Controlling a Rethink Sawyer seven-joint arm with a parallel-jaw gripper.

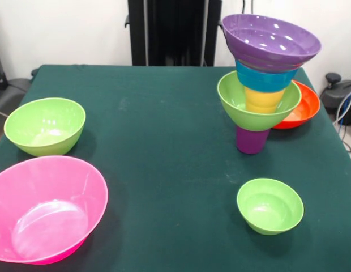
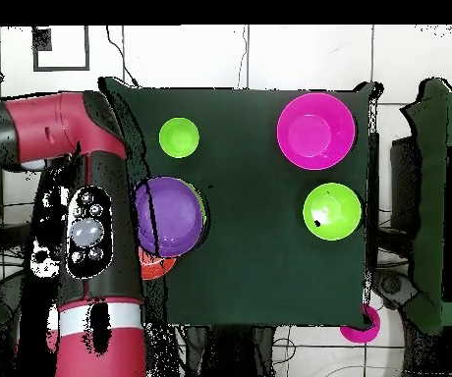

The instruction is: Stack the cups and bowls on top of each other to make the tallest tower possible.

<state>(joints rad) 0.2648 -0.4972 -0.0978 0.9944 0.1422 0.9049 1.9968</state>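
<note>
While the tower (image 1: 265, 85) stands five pieces high at the tabletop's (image 1: 164, 141) edge, three loose bowls – pink (image 1: 45, 209) and two green (image 1: 45, 126) – plus the orange-red bowl (image 1: 304, 107) remain unstacked – claw state indeterminate

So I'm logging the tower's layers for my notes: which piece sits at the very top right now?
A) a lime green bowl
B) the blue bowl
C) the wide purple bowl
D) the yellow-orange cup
C: in the front view the wide purple bowl crowns the tower, resting on the blue bowl just beneath it.
</note>
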